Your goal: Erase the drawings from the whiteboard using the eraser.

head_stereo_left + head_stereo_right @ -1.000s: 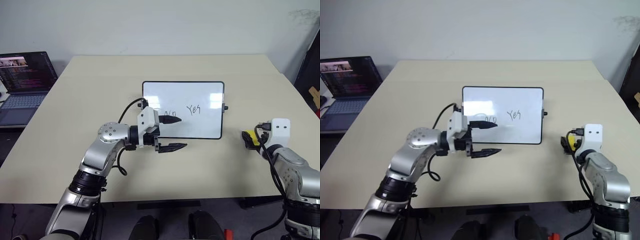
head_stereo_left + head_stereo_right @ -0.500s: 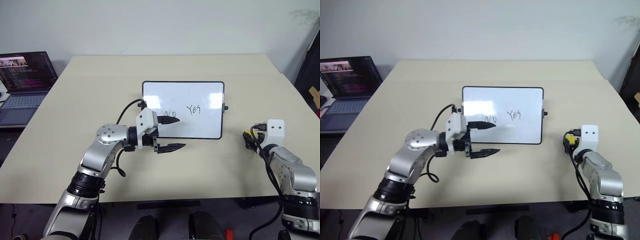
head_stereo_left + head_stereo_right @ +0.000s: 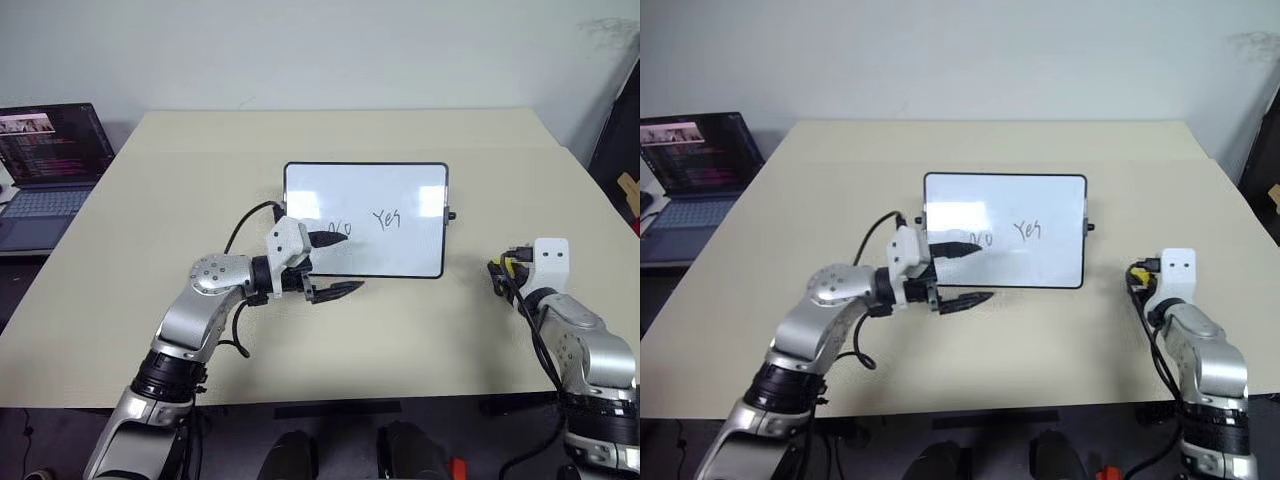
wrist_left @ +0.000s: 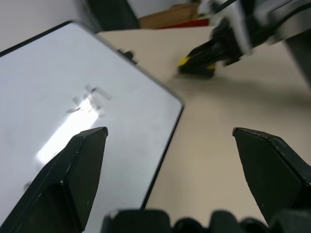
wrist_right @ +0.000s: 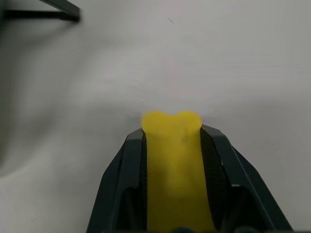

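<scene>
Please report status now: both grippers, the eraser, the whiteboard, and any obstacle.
Right gripper shut on the eraser, off the whiteboard's right side. Left gripper open over the board's near left corner. Drawings not yet erased. Nothing on the table between eraser and board.

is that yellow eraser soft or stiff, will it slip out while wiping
Probably soft: the eraser looks pinched narrow between the right gripper's fingers, its free end bulging. That squeeze suggests a secure hold, so slipping seems unlikely. It is small, so likely light.

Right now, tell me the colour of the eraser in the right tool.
Bright yellow. The eraser shows best in the right wrist view, clamped in the right tool.
</scene>
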Robot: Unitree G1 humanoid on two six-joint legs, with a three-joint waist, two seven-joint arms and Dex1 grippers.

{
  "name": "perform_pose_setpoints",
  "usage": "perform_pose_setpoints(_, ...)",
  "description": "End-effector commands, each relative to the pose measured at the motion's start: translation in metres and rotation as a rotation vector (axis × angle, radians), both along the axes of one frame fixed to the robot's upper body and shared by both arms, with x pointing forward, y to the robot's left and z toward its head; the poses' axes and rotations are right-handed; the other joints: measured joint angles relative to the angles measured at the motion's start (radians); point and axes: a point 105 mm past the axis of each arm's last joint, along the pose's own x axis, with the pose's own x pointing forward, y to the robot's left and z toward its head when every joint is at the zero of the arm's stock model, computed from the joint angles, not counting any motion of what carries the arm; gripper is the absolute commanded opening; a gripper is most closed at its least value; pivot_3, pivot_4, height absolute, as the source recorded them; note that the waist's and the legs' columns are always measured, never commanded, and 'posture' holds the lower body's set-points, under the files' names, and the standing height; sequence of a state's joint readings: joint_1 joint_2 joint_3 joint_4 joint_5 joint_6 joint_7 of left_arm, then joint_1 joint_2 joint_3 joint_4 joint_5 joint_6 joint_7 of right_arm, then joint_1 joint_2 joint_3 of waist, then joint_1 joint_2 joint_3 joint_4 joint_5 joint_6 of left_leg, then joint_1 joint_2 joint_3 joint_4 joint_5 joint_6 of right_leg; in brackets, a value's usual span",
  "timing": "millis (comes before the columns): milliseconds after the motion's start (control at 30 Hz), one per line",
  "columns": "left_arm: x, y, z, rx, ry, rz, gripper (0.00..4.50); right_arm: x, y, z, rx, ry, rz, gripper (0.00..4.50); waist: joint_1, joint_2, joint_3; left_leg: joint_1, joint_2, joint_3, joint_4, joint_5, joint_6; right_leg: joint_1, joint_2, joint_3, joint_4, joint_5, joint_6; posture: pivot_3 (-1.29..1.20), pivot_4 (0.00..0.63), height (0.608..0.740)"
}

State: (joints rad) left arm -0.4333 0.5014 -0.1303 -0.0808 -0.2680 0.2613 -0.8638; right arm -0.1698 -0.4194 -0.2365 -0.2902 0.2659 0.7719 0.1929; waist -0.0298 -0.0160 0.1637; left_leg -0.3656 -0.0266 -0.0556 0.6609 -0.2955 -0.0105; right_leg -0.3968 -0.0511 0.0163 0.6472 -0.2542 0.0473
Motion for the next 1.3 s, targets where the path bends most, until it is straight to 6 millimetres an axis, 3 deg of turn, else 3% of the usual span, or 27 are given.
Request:
perform_pose_setpoints(33,0.007,0.014,0.014,-0.008,-0.066,0.128,4.50,-0.009,0.027,0.019,-0.056,-0.079,0.108,1.15,0.000,0.000,0.000,0.000,0.000,0.000,0.000,0.000,0.000,0.000,0.000,0.000,0.000,0.000,0.000,0.00,0.150,0.740)
perform_pose_setpoints(200,0.014,0.033,0.020,-0.007,-0.072,0.268,4.50,-0.027,0.087,0.023,-0.094,-0.128,0.321,1.15,0.000,0.000,0.000,0.000,-0.001,0.000,0.001,0.000,0.000,0.000,0.000,-0.001,0.000,0.000,0.001,0.00,0.150,0.740)
perform_pose_setpoints(367,0.021,0.038,0.034,-0.018,-0.096,0.323,4.50,-0.024,0.136,0.026,-0.160,-0.195,0.488,1.15,0.001,-0.001,0.000,0.000,-0.002,-0.001,0.001,0.000,0.000,0.000,0.000,-0.001,0.000,0.000,0.001,0.00,0.150,0.740)
perform_pose_setpoints(500,0.020,0.037,0.037,-0.019,-0.091,0.315,4.50,-0.015,0.155,0.035,-0.202,-0.269,0.549,1.15,0.001,-0.001,0.000,0.000,-0.002,-0.001,0.001,0.000,-0.001,0.000,0.000,-0.002,0.000,0.000,0.001,0.00,0.150,0.740)
perform_pose_setpoints(633,0.017,0.048,0.028,0.016,-0.061,0.339,4.50,0.000,0.171,0.043,-0.267,-0.345,0.602,1.15,-0.001,-0.001,0.000,0.000,-0.002,0.000,0.001,0.000,-0.001,-0.001,0.000,-0.001,0.000,0.000,0.001,0.00,0.150,0.740)
perform_pose_setpoints(1000,0.009,0.056,0.018,0.041,-0.013,0.352,4.50,0.064,0.224,0.080,-0.428,-0.518,0.670,1.14,-0.003,-0.001,0.001,-0.005,-0.002,0.001,0.000,0.002,-0.005,-0.009,-0.002,0.000,0.002,0.000,0.000,0.00,0.150,0.740)
perform_pose_setpoints(1100,0.007,0.059,0.014,0.044,-0.001,0.367,4.50,0.074,0.235,0.073,-0.445,-0.495,0.685,1.14,-0.003,-0.001,0.001,-0.007,-0.002,0.001,0.001,0.002,-0.006,-0.010,-0.003,-0.001,0.001,0.000,0.000,0.00,0.150,0.740)
perform_pose_setpoints(1300,0.006,0.064,0.013,0.049,0.000,0.386,4.50,0.076,0.236,0.028,-0.518,-0.345,0.749,1.14,-0.002,-0.002,0.000,-0.013,-0.002,0.001,0.002,0.002,-0.006,-0.015,-0.004,-0.001,0.002,0.001,0.000,0.00,0.150,0.740)
